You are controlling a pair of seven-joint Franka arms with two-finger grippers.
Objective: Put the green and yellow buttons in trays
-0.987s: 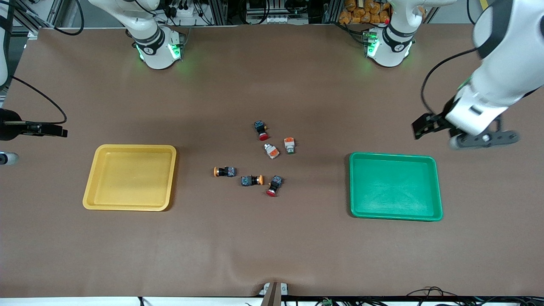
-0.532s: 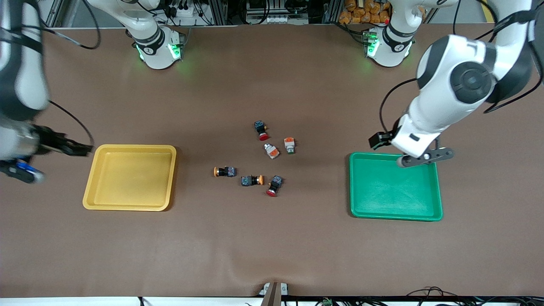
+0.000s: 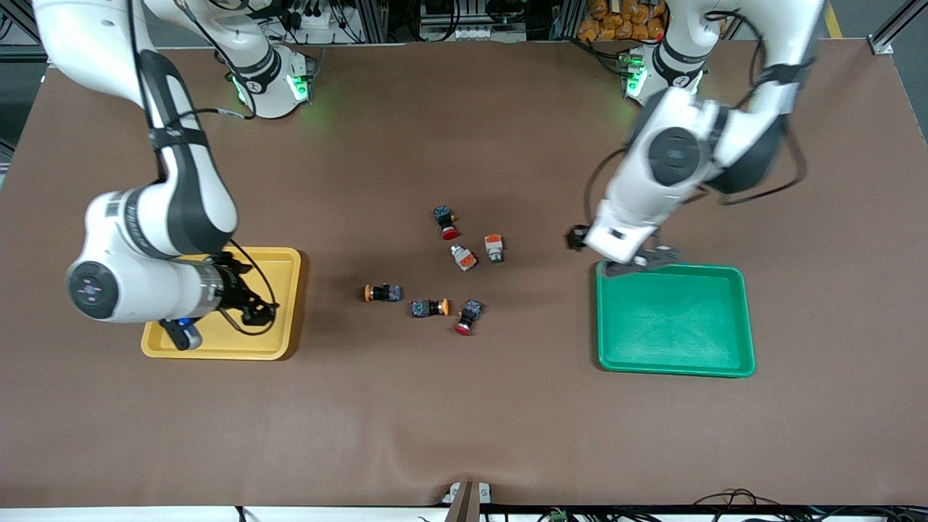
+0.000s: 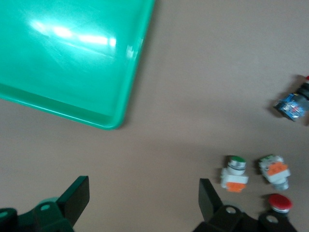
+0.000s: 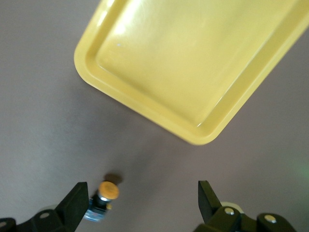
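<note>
Two yellow-capped buttons [image 3: 383, 292] [image 3: 429, 307] and two white-and-orange green-tipped buttons [image 3: 494, 248] [image 3: 462, 257] lie at the table's middle, between the yellow tray [image 3: 217, 354] and the green tray [image 3: 674, 326]. My right gripper [image 3: 250, 304] hangs open and empty over the yellow tray. Its wrist view shows the gripper [image 5: 141, 200], the tray [image 5: 193, 63] and one yellow-capped button [image 5: 104, 197]. My left gripper [image 3: 625, 262] hangs open and empty over the green tray's corner toward the buttons. Its wrist view shows the gripper [image 4: 142, 198], the tray [image 4: 72, 53] and both green-tipped buttons [image 4: 234, 171] [image 4: 274, 170].
Two red-capped dark switches [image 3: 446, 221] [image 3: 467, 317] lie among the buttons, one farther from the front camera and one nearer. They also show in the left wrist view [image 4: 280, 203] [image 4: 292, 104]. Both trays hold nothing. Brown table surface lies all around.
Both arms have swung in from the table's ends. The right gripper now hangs over the yellow tray, the left over the green tray's corner. The buttons have not moved.
</note>
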